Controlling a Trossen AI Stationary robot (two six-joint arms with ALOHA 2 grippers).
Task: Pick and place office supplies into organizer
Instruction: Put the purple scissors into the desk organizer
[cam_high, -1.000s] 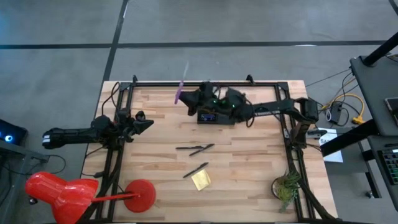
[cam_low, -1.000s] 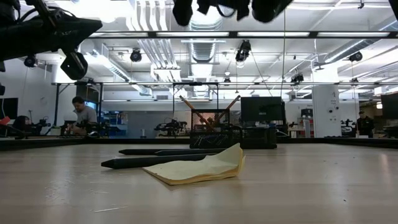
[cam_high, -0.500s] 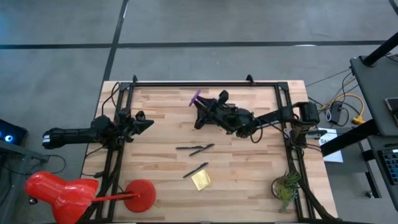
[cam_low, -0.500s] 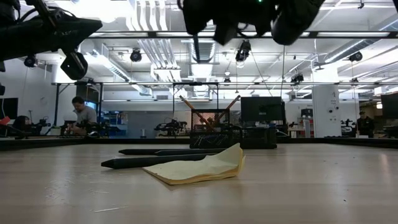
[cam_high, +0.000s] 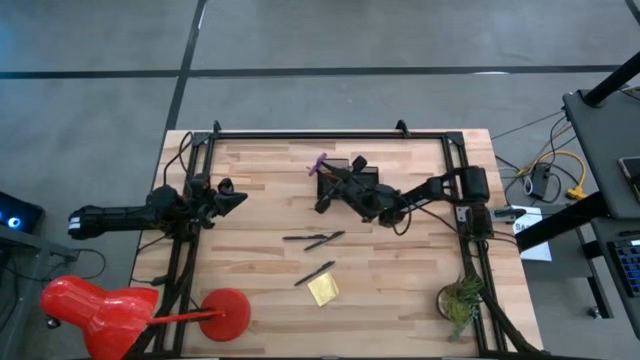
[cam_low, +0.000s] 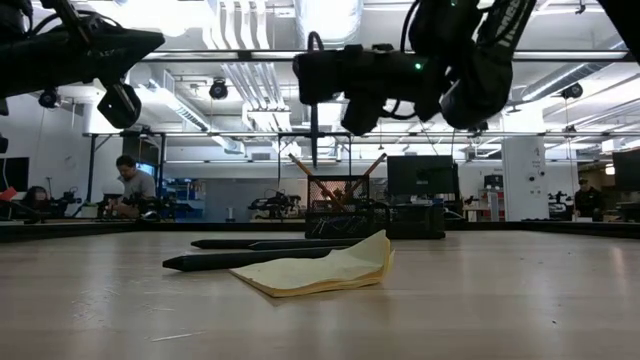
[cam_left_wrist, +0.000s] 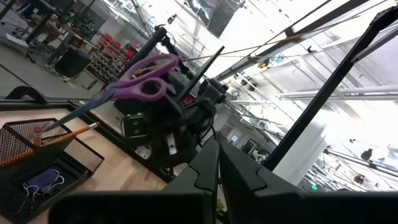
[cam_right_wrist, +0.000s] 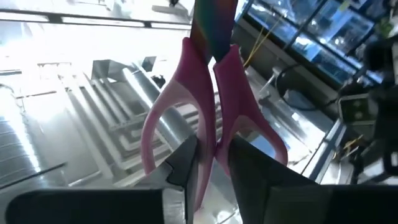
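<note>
My right gripper (cam_high: 326, 186) hangs over the far middle of the table, shut on the purple-handled scissors (cam_high: 318, 162). Their thin blades (cam_low: 313, 135) point down, just left of the black mesh organizer (cam_low: 345, 218). The organizer stands on the table and holds orange pencils (cam_left_wrist: 62, 134) and clips. Two dark pens (cam_high: 314, 239) and a third pen (cam_high: 315, 272) lie flat at mid-table. The yellow sticky-note pad (cam_high: 323, 290) lies nearer, one corner curled up. My left gripper (cam_high: 240, 197) waits shut at the table's left. My right gripper pinches the scissors between its two fingers (cam_right_wrist: 186, 163), at the handles where the two purple loops meet (cam_right_wrist: 214, 127). The scissors are lifted clear of the table. Their handles (cam_left_wrist: 149, 78) are uppermost and the blades (cam_left_wrist: 62, 121) slant down toward the organizer.
A small green plant (cam_high: 460, 300) stands at the table's near right corner. A red object (cam_high: 95, 308) sits off the near left corner. A black frame (cam_high: 330, 133) runs round the table's edges. People and benches show in the room beyond.
My right gripper has come down and drawn a little toward the table's near edge, over the organizer. It has turned, so the scissors have tipped over from blades pointing up and outward to blades pointing down. It stays shut on them.
</note>
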